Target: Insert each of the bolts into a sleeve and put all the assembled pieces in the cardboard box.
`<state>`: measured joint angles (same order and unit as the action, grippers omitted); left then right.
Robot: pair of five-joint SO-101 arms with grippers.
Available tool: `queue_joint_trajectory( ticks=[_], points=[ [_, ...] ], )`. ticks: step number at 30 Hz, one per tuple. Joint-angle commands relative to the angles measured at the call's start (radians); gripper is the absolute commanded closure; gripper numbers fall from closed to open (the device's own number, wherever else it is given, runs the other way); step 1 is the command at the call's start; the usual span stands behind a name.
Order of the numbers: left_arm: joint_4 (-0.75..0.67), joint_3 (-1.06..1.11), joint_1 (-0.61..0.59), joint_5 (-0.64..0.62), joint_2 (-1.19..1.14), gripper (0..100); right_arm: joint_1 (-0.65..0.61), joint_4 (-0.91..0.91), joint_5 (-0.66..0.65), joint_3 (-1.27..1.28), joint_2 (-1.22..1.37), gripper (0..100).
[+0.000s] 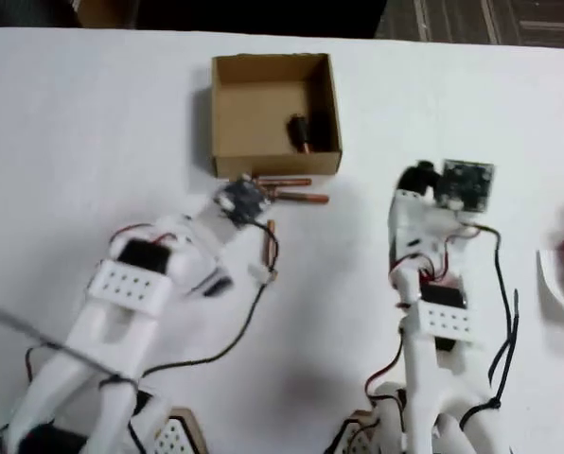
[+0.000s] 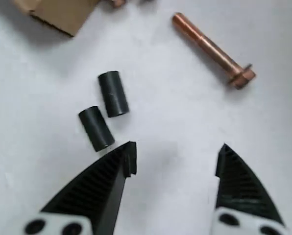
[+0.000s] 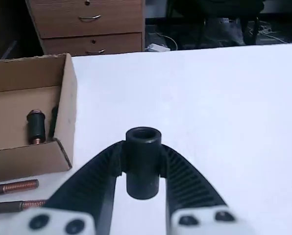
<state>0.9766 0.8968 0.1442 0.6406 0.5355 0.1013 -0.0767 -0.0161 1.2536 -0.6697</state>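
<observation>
My left gripper (image 2: 176,156) hangs open over the table. Just beyond one fingertip lie two black sleeves (image 2: 113,93) (image 2: 96,128), side by side. A copper bolt (image 2: 212,49) with a hex head lies farther off. My right gripper (image 3: 142,152) is shut on a third black sleeve (image 3: 142,171), held upright with its bore facing up. The cardboard box (image 1: 227,104) stands at the back middle and holds two assembled pieces (image 1: 299,130) (image 3: 36,126). Two bolts (image 1: 282,182) (image 1: 303,198) lie in front of the box. Another bolt (image 1: 271,248) lies beside the left arm (image 1: 159,265).
A white dish (image 1: 558,284) with something red in it sits at the right table edge. Black cables trail from both arms across the near table. Wooden drawers (image 3: 87,19) stand behind the table's far edge.
</observation>
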Motion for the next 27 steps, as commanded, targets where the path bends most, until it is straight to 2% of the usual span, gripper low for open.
queue_joint_trajectory(
  ticks=[1,4,6,10,14,16,18,23,27],
  points=[
    [0.152,-0.168,0.031,0.167,-0.153,70,0.044,-0.022,0.057,0.014,-0.044,97.9],
    [0.27,-0.389,0.008,0.175,-0.29,70,0.044,-0.024,0.115,0.04,-0.044,97.9],
    [0.293,-0.515,-0.003,0.167,-0.368,70,0.042,-0.024,0.152,0.048,-0.044,97.9],
    [0.376,-0.558,0.023,0.186,-0.448,70,0.042,-0.025,0.166,0.046,-0.044,97.9],
    [0.324,-0.567,0.078,0.379,-0.471,70,0.042,-0.025,0.167,0.048,-0.044,97.9],
    [0.27,-0.588,0.084,0.393,-0.477,70,0.042,-0.025,0.167,0.048,-0.044,97.9],
    [0.215,-0.613,0.083,0.236,-0.488,70,0.044,-0.025,0.167,0.049,-0.044,97.9],
    [0.183,-0.659,0.094,-0.417,-0.548,70,0.045,-0.025,0.167,0.049,-0.044,97.8],
    [0.181,-0.667,0.126,-0.804,-0.597,70,0.045,-0.025,0.167,0.049,-0.044,97.8]
  ],
)
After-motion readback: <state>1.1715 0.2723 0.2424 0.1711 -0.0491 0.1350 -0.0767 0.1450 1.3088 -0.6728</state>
